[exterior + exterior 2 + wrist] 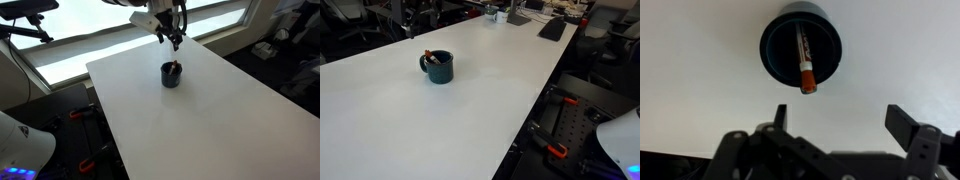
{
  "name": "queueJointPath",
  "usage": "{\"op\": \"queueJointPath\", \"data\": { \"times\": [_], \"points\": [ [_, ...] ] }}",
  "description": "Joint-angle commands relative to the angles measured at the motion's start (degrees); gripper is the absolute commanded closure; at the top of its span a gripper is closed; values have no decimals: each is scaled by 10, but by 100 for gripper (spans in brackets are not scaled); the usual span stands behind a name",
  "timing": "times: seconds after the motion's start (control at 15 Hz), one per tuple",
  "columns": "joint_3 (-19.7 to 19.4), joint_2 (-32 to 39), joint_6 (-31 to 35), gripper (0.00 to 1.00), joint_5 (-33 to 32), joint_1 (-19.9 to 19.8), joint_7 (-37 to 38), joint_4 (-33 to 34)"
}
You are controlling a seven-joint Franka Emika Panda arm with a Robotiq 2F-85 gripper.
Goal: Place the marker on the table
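Note:
The marker [806, 64] is a thin reddish pen with a darker part. It stands leaning inside the small dark cup [773, 50], its red end over the rim. In both exterior views the cup [171, 76] [439, 70] sits on the white table [200, 120] [410, 120] with the marker [176, 67] [432, 58] poking out. My gripper [840, 122] is open and empty, hovering above the table just beside the cup. In an exterior view the gripper [175, 42] hangs above the cup.
Windows run along the far table edge [100, 40]. A dark chair or stand [25, 30] is at the back. Beyond the far end of the table are desk items, a keyboard [552, 28] and chairs [610, 50].

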Motion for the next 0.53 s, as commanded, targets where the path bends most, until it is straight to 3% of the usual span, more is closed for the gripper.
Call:
{"op": "queueJointPath", "data": {
  "times": [0.0, 0.47],
  "points": [
    [-19, 21, -3, 0, 1, 15, -2, 18],
    [-41, 69, -5, 0, 16, 9, -8, 49]
  ]
}}
